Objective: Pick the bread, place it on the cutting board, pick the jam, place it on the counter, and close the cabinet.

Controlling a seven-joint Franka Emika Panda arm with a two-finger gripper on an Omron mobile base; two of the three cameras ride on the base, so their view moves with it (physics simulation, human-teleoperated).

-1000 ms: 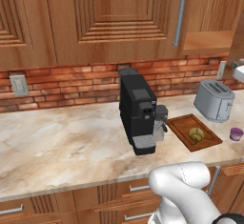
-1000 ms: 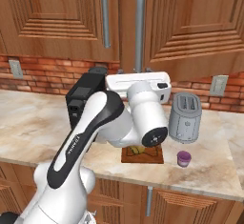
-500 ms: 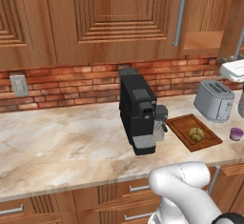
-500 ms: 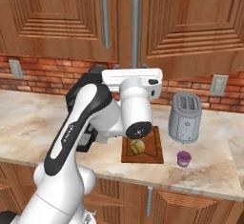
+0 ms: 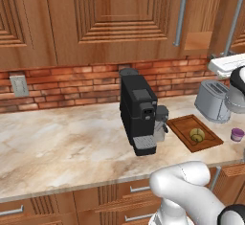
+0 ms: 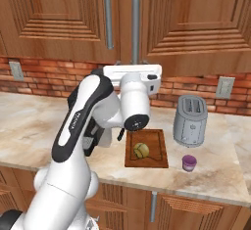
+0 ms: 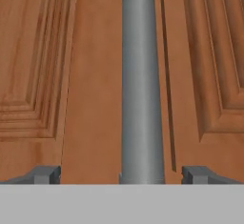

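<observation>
Gripper: the gripper (image 7: 121, 173) is spread wide, its two dark fingertips (image 7: 46, 174) standing either side of a silver bar handle (image 7: 141, 80) with clear gaps, grasping nothing.
Handle: it runs straight up the hand view, in front of the wooden door face; whether the tips touch the door cannot be told.
Cabinet: the cabinet (image 6: 196, 18) has raised-panel doors; in the right base view the white hand is raised to the lower end of the right handle (image 6: 136, 26), beside a second handle (image 6: 108, 16).
Cabinet door, left base view: one door (image 5: 201, 16) seems to stand angled out from the rest, though the edge of the frame makes this unsure.
Bread: the bread (image 6: 141, 150) lies on the cutting board (image 6: 156, 156), near its middle.
Jam: the jam (image 6: 188, 163) stands upright on the counter (image 6: 29, 121), just right of the board, in front of the toaster (image 6: 190, 121).
Coffee machine: a black coffee machine (image 5: 139, 111) stands left of the board.
</observation>
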